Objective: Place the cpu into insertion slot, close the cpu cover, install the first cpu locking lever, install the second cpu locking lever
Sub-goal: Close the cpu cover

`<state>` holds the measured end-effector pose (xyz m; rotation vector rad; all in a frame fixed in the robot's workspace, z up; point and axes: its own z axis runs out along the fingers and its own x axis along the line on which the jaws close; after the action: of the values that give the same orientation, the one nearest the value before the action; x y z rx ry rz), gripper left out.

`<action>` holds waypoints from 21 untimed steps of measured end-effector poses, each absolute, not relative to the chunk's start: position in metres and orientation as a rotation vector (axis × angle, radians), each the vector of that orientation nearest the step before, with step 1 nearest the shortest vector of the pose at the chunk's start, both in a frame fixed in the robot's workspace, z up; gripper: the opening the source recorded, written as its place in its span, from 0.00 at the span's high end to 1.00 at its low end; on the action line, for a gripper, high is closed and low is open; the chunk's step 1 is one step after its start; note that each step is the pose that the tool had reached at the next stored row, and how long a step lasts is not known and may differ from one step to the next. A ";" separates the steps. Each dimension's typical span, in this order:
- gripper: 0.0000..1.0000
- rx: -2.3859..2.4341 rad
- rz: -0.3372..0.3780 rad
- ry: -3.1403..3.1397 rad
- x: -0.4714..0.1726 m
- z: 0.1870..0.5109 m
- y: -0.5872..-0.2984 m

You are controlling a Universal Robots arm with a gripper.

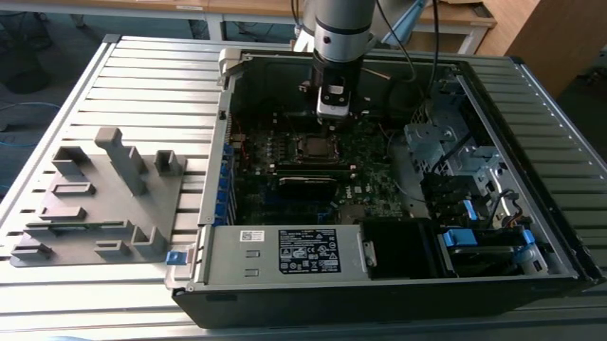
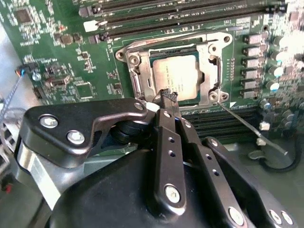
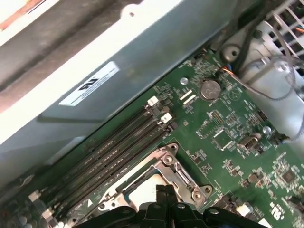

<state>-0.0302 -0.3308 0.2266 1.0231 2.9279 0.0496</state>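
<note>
In the second wrist view the end effector [image 2: 169, 96], its fingers closed together on nothing visible, sits at the socket's edge. The cpu [image 2: 175, 76] lies in the insertion slot [image 1: 313, 147] with the cpu cover [image 2: 211, 57] down over it, so those steps look done. One locking lever [image 2: 251, 128] juts out loose, apparently unlatched. The other lever is hard to make out.

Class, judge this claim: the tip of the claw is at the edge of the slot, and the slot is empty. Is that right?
No. The tip of the claw is at the edge of the slot, but the slot is not empty: the cpu lies in it, as the second wrist view shows.
</note>
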 end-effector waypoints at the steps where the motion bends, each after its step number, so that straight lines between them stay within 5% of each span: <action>1: 0.89 0.996 0.050 2.937 -0.030 0.227 -0.331; 21: 0.89 0.450 0.061 3.075 -0.030 0.226 -0.331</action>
<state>-0.0302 -0.3308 0.2261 0.4495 3.0754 0.0605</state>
